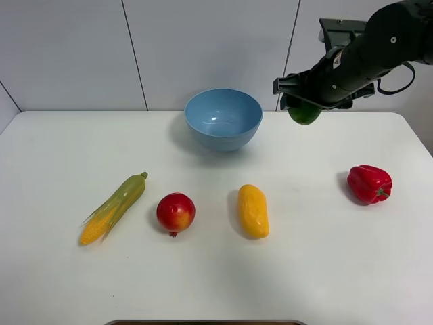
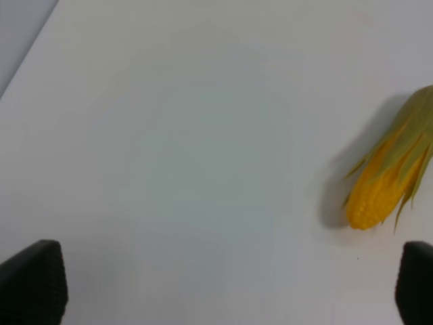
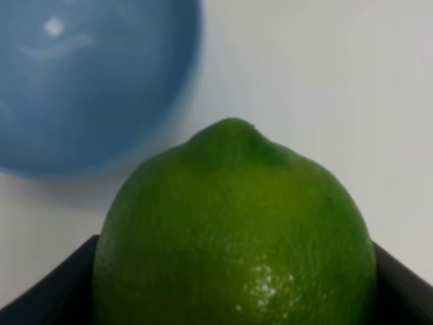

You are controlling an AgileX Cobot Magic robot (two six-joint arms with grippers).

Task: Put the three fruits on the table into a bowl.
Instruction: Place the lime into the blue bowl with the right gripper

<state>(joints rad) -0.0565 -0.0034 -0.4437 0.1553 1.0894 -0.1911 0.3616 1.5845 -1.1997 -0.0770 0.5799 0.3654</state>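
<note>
the right gripper point(image 1: 302, 101) is pinched on the green lime point(image 1: 304, 114), one dark finger point(image 3: 47, 288) on each side of it, carrying it in the air above the white table point(image 1: 67, 284); in the high view the lime hangs just off the 3 o'clock side of the light blue bowl point(image 1: 223, 139), not yet over its rim; the bowl sits at the table's 12 o'clock with nothing seen inside it; the yellow mango point(image 1: 253, 210) lies near 6 o'clock of the bowl, the red fruit point(image 1: 176, 212) near 7 o'clock, both on the table; the corn cob point(image 1: 115, 208) is out toward 8 o'clock and the red bell pepper point(image 1: 369, 183) toward 4 o'clock; the left gripper point(image 2: 223, 291) is spread wide and empty, with the corn cob's tip near one side; judging by this, the first fruit is in transit; next the lime needs carrying toward 9 o'clock until centred over the bowl, lowered, then released.
</note>
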